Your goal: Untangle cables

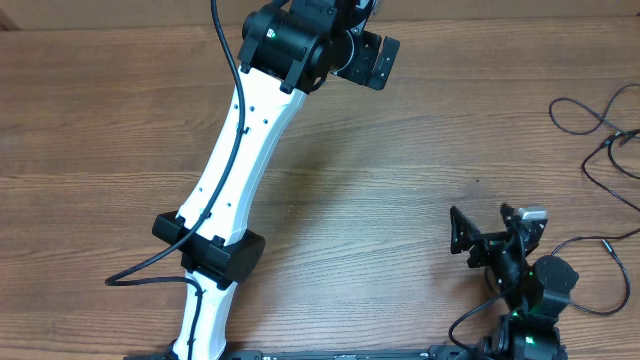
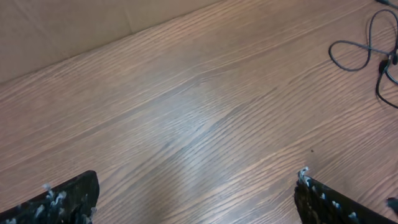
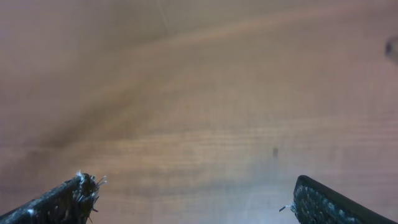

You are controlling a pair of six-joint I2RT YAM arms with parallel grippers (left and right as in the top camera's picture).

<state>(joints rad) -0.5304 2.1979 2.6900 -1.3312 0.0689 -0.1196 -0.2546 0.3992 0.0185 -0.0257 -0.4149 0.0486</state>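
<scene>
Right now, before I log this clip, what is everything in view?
table: one, brown wood grain, under everything.
cables: number unclear, thin black cords, lying in loose loops at the right edge of the overhead view.
left arm: one, white and black, stretched up the table's left half.
right arm: one, black, folded low at the near right.
left tool: one, black, open, above bare wood.
right tool: one, black, open, above bare wood.
</scene>
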